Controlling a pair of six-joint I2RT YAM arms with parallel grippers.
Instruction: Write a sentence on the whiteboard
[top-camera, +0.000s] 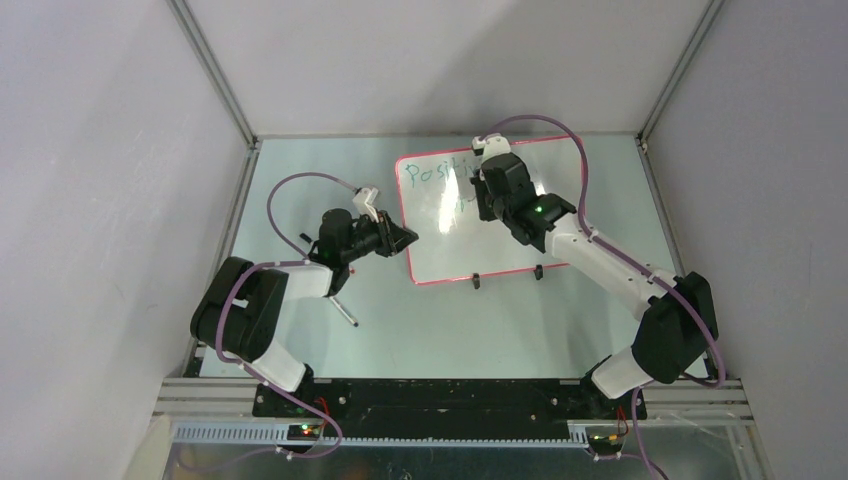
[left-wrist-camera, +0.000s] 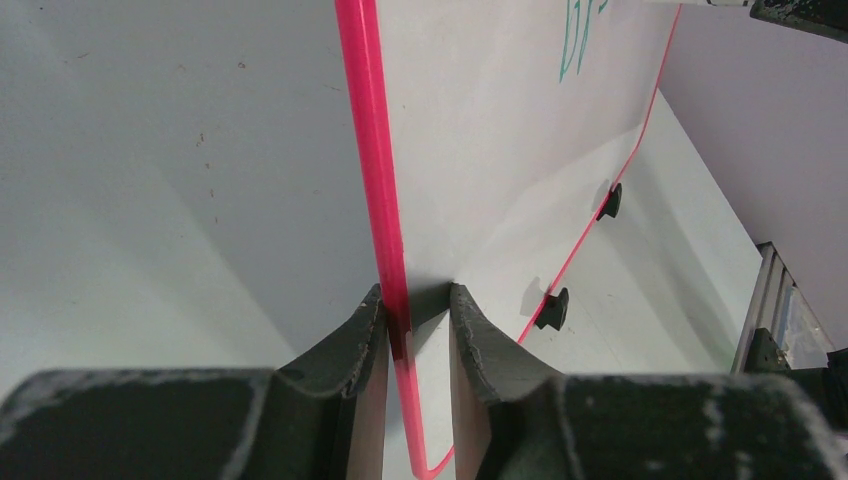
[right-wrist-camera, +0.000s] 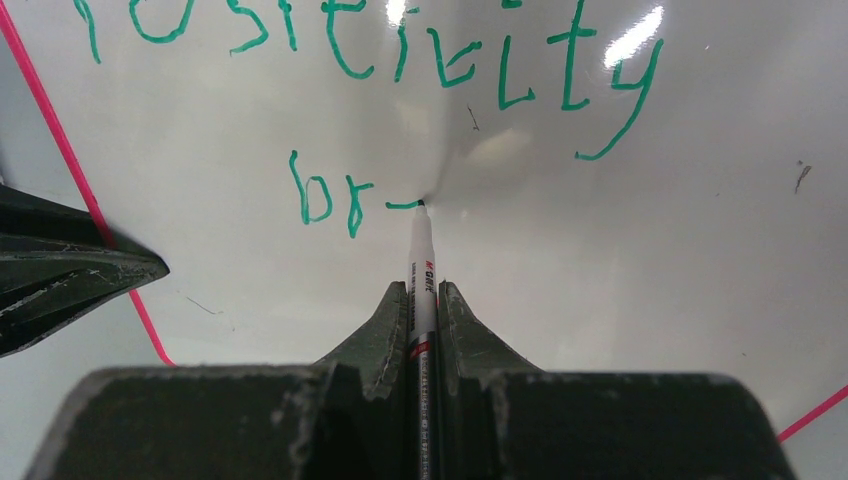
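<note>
On the desk (top-camera: 400, 330), pinching the whiteboard (top-camera: 450, 250) by its left rim in the left hand (left-wrist-camera: 417, 305), pressing a marker (right-wrist-camera: 422, 270) clamped tight in the right hand (right-wrist-camera: 422, 295) onto the sentence (right-wrist-camera: 352, 210) after "br"; could tip it or smear letters if pushed too hard.

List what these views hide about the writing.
- Top view: the right arm covers the sentence past "Posit".
- Right wrist view: the upper edge cuts off the first line's letter tops, and the right gripper hides most of the marker.
- Left wrist view: the top edge leaves only a scrap of the sentence.
</note>
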